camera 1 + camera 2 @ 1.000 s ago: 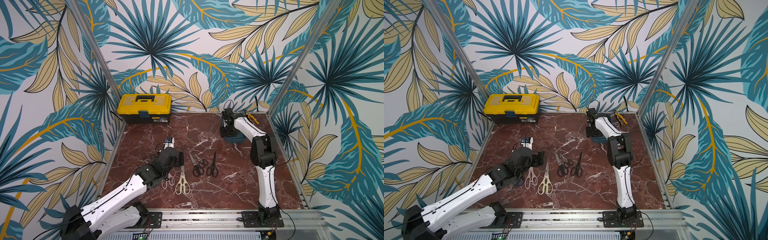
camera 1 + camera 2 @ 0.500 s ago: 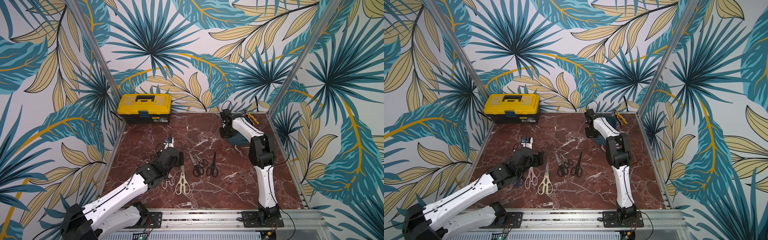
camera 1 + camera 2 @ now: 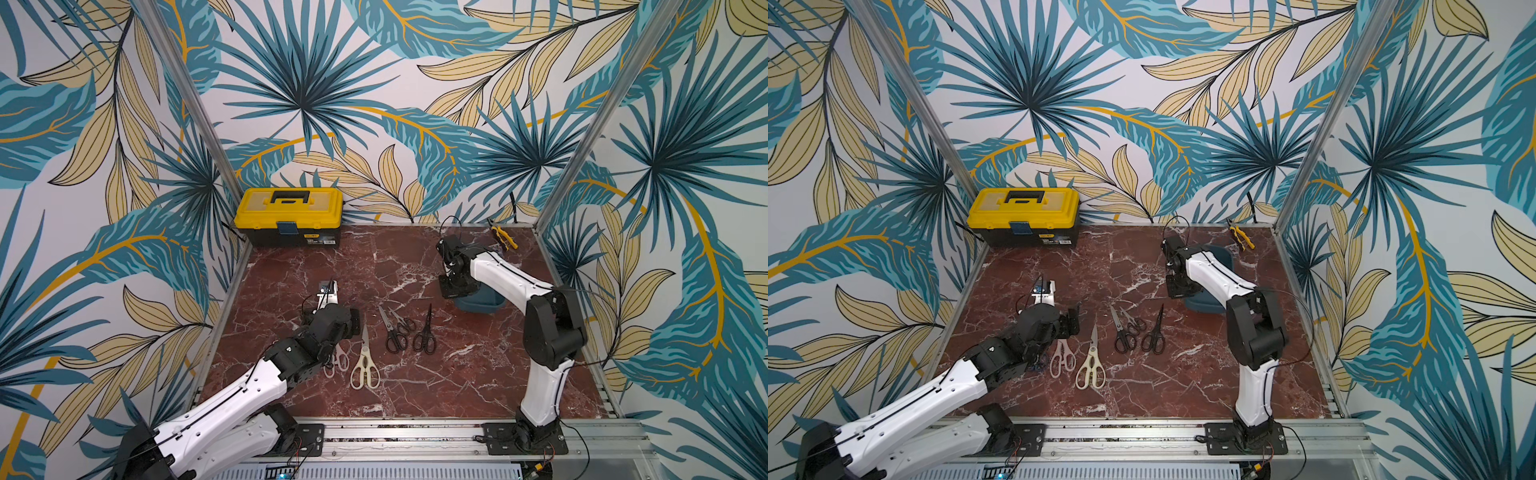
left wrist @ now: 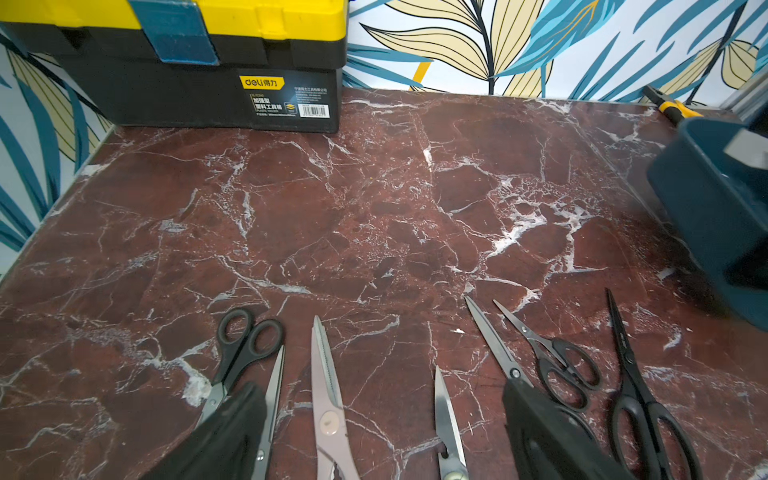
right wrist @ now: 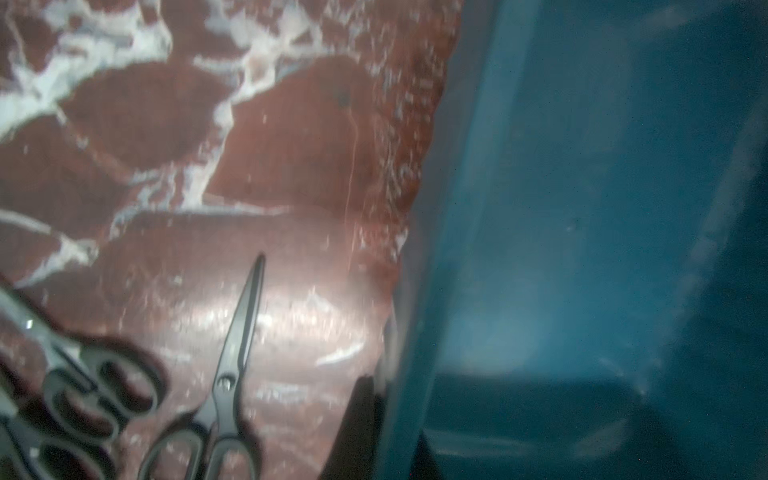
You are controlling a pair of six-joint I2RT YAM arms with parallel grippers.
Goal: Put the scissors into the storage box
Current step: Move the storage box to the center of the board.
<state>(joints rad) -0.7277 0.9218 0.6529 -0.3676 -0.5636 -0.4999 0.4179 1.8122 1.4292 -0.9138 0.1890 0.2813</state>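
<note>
Several scissors lie in a row on the red marble in both top views: pink-handled scissors (image 3: pixel 340 359), cream kitchen shears (image 3: pixel 365 368) and three black pairs (image 3: pixel 395 334) (image 3: pixel 424 334). My left gripper (image 3: pixel 347 328) hovers open just over the pink pair; in the left wrist view (image 4: pixel 390 436) the pink pair's blade (image 4: pixel 326 390) and the shears' blade (image 4: pixel 446 411) lie between its fingers, with another black pair (image 4: pixel 245 345) beside them. The teal storage box (image 3: pixel 478 305) stands at the right. My right gripper (image 3: pixel 455 289) is shut on its wall (image 5: pixel 415 374).
A yellow-and-black toolbox (image 3: pixel 289 216) stands at the back left corner. Small yellow-handled pliers (image 3: pixel 503 237) lie at the back right, behind the storage box. Metal frame posts and patterned walls close in the table on three sides.
My right gripper's jaws have closed onto the storage box's wall. My left gripper's jaws have spread a little wider; that arm has hardly shifted.
</note>
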